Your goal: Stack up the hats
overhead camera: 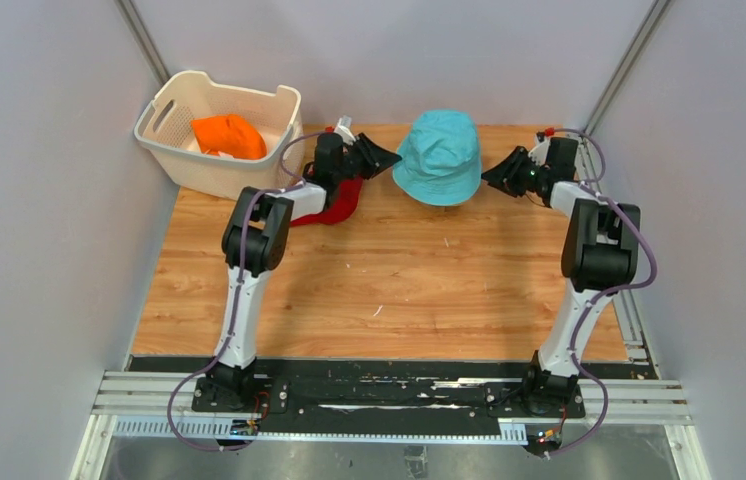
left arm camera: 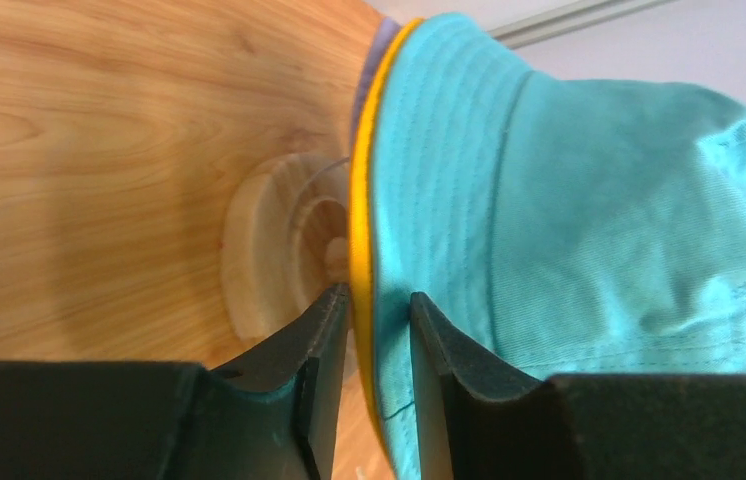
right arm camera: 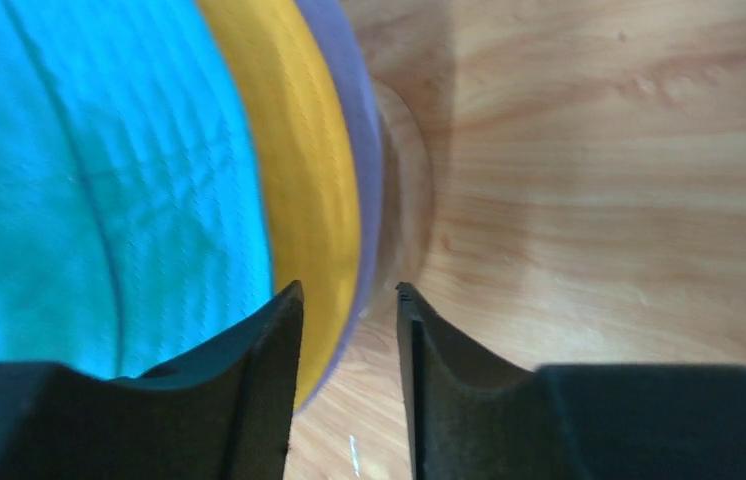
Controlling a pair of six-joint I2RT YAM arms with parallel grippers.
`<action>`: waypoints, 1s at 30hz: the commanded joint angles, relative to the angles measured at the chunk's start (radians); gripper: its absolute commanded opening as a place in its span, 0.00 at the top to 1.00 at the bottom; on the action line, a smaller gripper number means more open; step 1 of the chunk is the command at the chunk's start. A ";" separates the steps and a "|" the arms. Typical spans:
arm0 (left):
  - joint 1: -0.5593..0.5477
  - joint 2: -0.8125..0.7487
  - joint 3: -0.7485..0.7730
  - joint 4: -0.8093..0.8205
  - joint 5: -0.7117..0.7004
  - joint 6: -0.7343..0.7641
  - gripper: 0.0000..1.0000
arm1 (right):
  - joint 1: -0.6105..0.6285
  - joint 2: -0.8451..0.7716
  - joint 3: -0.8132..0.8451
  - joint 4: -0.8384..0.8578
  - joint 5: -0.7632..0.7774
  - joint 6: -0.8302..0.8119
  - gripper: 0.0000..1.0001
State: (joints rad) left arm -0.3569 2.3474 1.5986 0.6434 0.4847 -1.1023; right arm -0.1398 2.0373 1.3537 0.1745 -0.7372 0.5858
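Note:
The teal hat (overhead camera: 438, 153) sits on top of the stack on the wooden stand, with a yellow hat's brim (right arm camera: 314, 190) and a lavender hat's brim (right arm camera: 361, 150) under it. My left gripper (overhead camera: 385, 160) is at the stack's left side, and its jaws are open at the teal brim (left arm camera: 394, 330) and the yellow edge (left arm camera: 360, 230). My right gripper (overhead camera: 496, 176) is at the stack's right side. It is open, with the brim edges against one finger and a gap to the other. The red hat (overhead camera: 341, 203) lies on the table under my left arm. The orange hat (overhead camera: 229, 135) lies in the basket.
The white perforated basket (overhead camera: 186, 165) stands at the back left corner. The wooden stand's base (left arm camera: 269, 250) shows under the brims. Grey walls close in the table on the left, right and back.

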 commanded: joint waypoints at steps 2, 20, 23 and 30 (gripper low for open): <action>0.006 -0.114 -0.003 -0.278 -0.129 0.192 0.60 | -0.026 -0.147 -0.010 -0.109 0.109 -0.084 0.58; -0.093 -0.283 0.255 -1.146 -0.818 0.750 0.50 | -0.018 -0.397 0.039 -0.235 0.187 -0.191 0.53; -0.149 -0.276 0.248 -1.198 -0.926 0.817 0.46 | -0.007 -0.398 0.060 -0.249 0.178 -0.204 0.53; -0.182 -0.280 0.095 -1.128 -0.963 0.817 0.44 | -0.001 -0.410 0.061 -0.248 0.156 -0.209 0.53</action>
State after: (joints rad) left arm -0.5518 2.0697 1.7470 -0.4675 -0.3935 -0.3210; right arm -0.1547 1.6604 1.3922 -0.0582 -0.5598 0.3988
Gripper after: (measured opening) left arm 0.561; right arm 0.467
